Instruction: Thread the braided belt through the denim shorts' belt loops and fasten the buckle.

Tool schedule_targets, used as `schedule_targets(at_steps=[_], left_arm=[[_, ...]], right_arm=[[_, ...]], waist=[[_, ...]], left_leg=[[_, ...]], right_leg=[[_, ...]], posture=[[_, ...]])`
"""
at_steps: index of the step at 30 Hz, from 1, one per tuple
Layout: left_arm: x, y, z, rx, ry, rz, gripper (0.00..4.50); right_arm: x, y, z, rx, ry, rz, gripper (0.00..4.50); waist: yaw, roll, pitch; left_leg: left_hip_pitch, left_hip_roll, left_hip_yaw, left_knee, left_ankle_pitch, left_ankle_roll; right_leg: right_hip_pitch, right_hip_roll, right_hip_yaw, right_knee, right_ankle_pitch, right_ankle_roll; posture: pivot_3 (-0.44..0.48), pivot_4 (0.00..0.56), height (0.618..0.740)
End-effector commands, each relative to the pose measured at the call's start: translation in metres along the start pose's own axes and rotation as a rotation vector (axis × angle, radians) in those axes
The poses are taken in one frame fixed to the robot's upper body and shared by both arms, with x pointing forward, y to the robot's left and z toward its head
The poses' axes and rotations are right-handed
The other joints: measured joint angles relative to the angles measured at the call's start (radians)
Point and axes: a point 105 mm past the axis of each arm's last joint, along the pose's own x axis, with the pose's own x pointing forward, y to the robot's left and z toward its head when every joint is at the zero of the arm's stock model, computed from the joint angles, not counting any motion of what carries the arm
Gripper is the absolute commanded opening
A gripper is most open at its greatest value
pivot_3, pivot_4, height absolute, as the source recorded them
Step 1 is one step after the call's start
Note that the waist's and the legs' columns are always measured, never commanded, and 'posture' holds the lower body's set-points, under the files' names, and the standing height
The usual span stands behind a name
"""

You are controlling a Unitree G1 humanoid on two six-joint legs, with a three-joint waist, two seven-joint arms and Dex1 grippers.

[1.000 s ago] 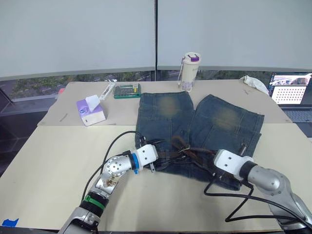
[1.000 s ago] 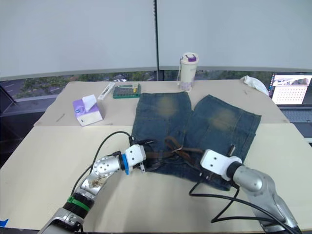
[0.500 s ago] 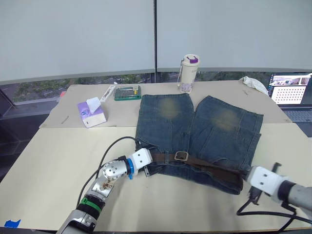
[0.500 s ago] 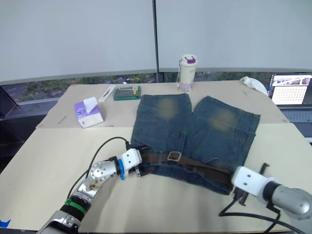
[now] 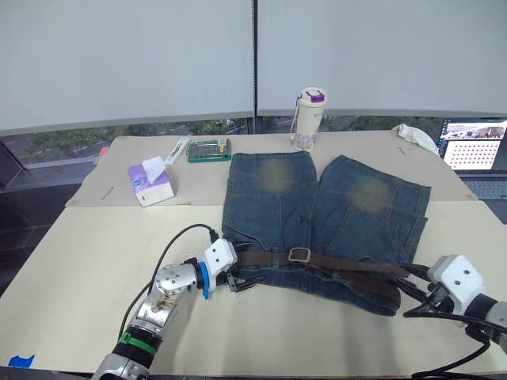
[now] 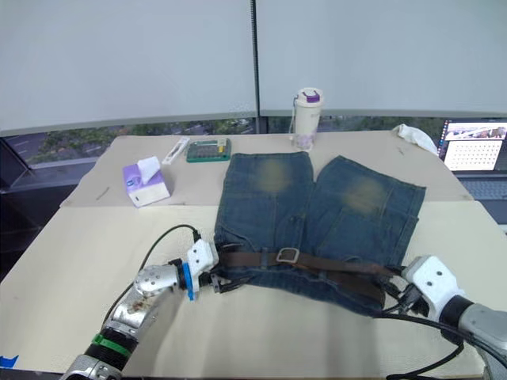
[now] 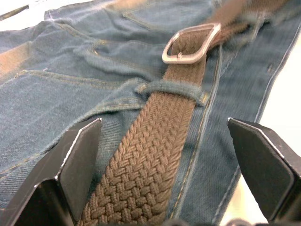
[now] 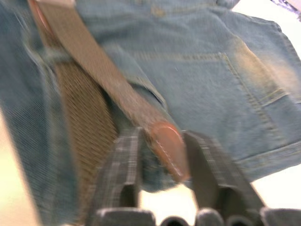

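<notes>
The denim shorts [image 5: 348, 206] lie flat on the table, waistband toward me. The braided belt [image 5: 348, 265] runs straight along the waistband, and its buckle [image 5: 299, 255] sits near the middle. My left gripper [image 5: 240, 279] is at the waistband's left end. In the left wrist view it stands open [image 7: 163, 123], straddling the belt just before one of the belt loops [image 7: 171, 88]. My right gripper [image 5: 413, 279] is at the waistband's right end, and the right wrist view shows it opening around the belt's brown leather tip [image 8: 167, 146].
A purple tissue box [image 5: 149, 180] and a green tray [image 5: 207, 150] sit at the back left. A bottle [image 5: 310, 117] stands behind the shorts. A laptop [image 5: 479, 154] and a white cloth [image 5: 416, 136] are at the far right. Black cables [image 5: 178, 245] trail from both arms.
The right gripper moved from the waistband's middle out to its right end. The belt, bunched a second ago, now lies stretched straight. The left gripper slid slightly left.
</notes>
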Motion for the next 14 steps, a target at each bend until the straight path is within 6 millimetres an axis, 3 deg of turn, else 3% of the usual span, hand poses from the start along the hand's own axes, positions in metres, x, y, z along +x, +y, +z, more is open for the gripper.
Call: schedule_targets(at_steps=[1, 5, 10, 14], left_arm=[[-0.032, 0.017, 0.024, -0.032, -0.007, 0.017, 4.50], [-0.060, 0.022, 0.013, 0.038, 0.102, 0.060, 4.50], [-0.087, 0.034, -0.010, 0.058, 0.223, 0.085, 4.50], [-0.098, 0.023, -0.021, 0.049, 0.261, 0.023, 4.50]], right_arm=[[-0.021, 0.002, -0.001, 0.152, -0.083, 0.035, 3.11], [-0.040, -0.004, -0.023, 0.214, -0.052, 0.033, 4.46], [-0.047, -0.008, -0.036, 0.238, -0.041, 0.035, 4.46], [-0.046, -0.009, -0.042, 0.211, -0.006, 0.053, 4.46]], waist=[[-0.005, 0.000, 0.000], [-0.011, 0.001, 0.000], [-0.011, 0.001, 0.000], [-0.011, 0.002, 0.000]], left_leg=[[0.000, 0.001, 0.000, 0.000, 0.000, 0.000], [0.001, 0.001, 0.000, -0.002, 0.000, 0.000], [0.001, 0.001, 0.002, -0.002, 0.000, 0.000], [0.001, 0.001, 0.003, -0.004, -0.001, 0.000]], right_leg=[[0.000, 0.000, 0.000, 0.000, 0.000, 0.000], [0.000, 0.000, 0.000, -0.001, 0.000, 0.000], [-0.001, -0.001, 0.001, -0.001, 0.000, 0.000], [-0.002, -0.001, 0.001, -0.001, 0.000, 0.000]], posture=[[0.000, 0.150, 0.740], [0.000, 0.150, 0.740], [0.000, 0.150, 0.740], [0.000, 0.150, 0.740]])
